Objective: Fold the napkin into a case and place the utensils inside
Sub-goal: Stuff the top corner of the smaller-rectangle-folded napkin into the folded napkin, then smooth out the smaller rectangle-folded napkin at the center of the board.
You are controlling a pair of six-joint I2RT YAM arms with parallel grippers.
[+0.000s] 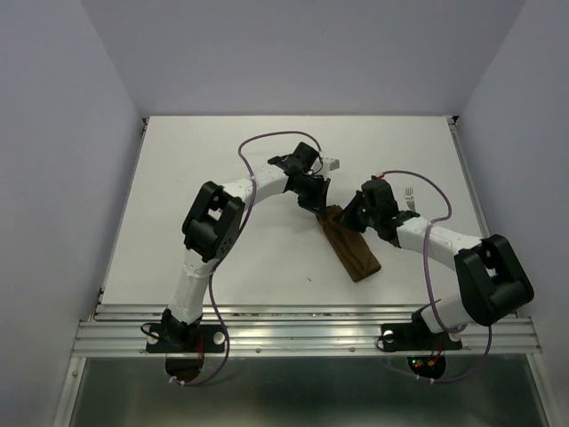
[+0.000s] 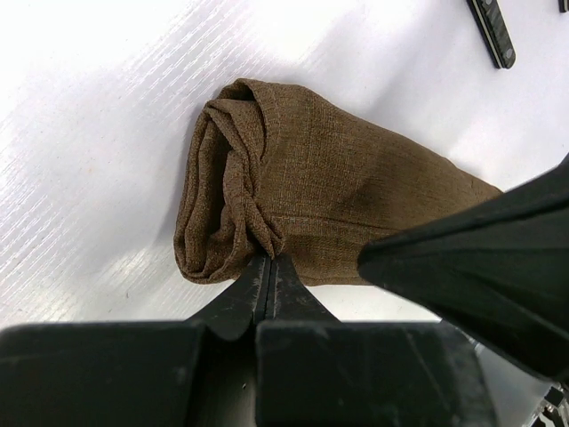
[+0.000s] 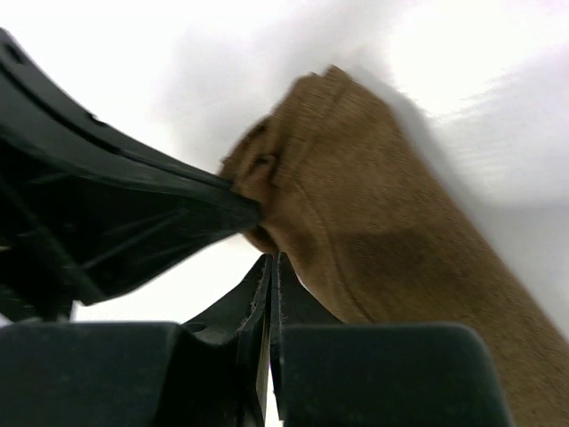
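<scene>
Case (image 1: 349, 242): thin, soft brown cloth, light and floppy; lies slantwise on the counter (image 1: 222, 160).
Hold: pinch the gathered mouth edge at the far end.
Left tool (image 2: 268, 260): closed, seemingly nipping that edge.
Right tool (image 3: 272, 260): closed, empty, just beside.
Fork (image 1: 410, 197): apart, rightward.

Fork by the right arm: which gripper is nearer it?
Right. The right gripper is at the case's far end, on the fork's side; the left gripper pinches that end from the opposite side, farther away.
</scene>
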